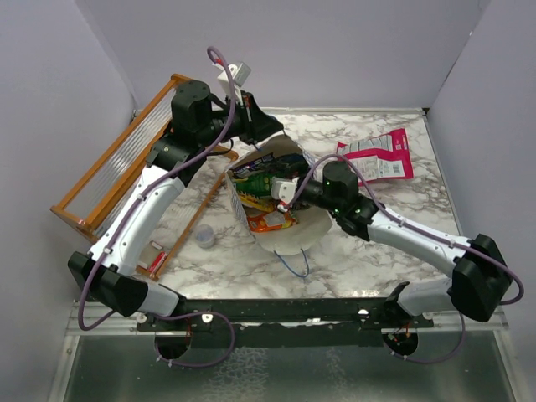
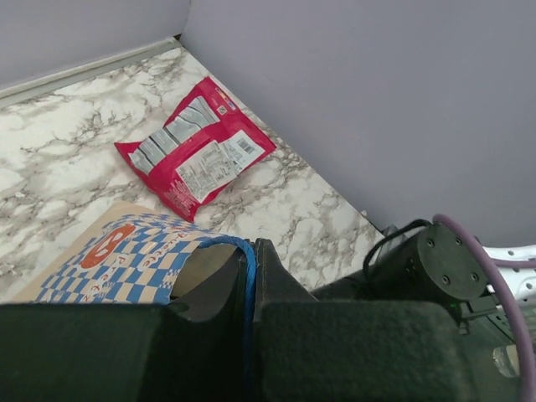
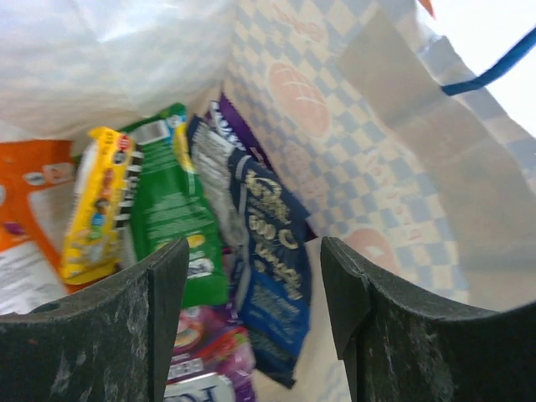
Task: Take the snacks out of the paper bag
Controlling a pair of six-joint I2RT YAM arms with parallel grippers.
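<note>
A marble-patterned bench (image 1: 394,243) sits boxed in by plain lavender-grey walls (image 1: 335,50). At its middle the paper bag (image 1: 311,233) lies tilted with its cream-lined mouth open toward 6 o'clock. The left gripper (image 2: 254,255) is at the bag's far rim, at 12 o'clock, its fingers pressed together on the blue string handle (image 2: 230,241). The right gripper (image 3: 253,255) reaches into the mouth from 4 o'clock, with its jaws spread wide and nothing between them.

Inside the bag, just past those fingers, the snacks lie bunched together: a yellow bar (image 3: 96,209), a green packet (image 3: 167,209), a blue packet (image 3: 272,251), an orange wrapper (image 3: 33,184) and a purple wrapper (image 3: 209,343). A pink-red pouch (image 1: 377,157) lies flat on the bench at 2 o'clock from the bag, apart from it. An orange wooden rack (image 1: 109,167) stands at 10 o'clock and a small cup (image 1: 205,239) at 8 o'clock.
</note>
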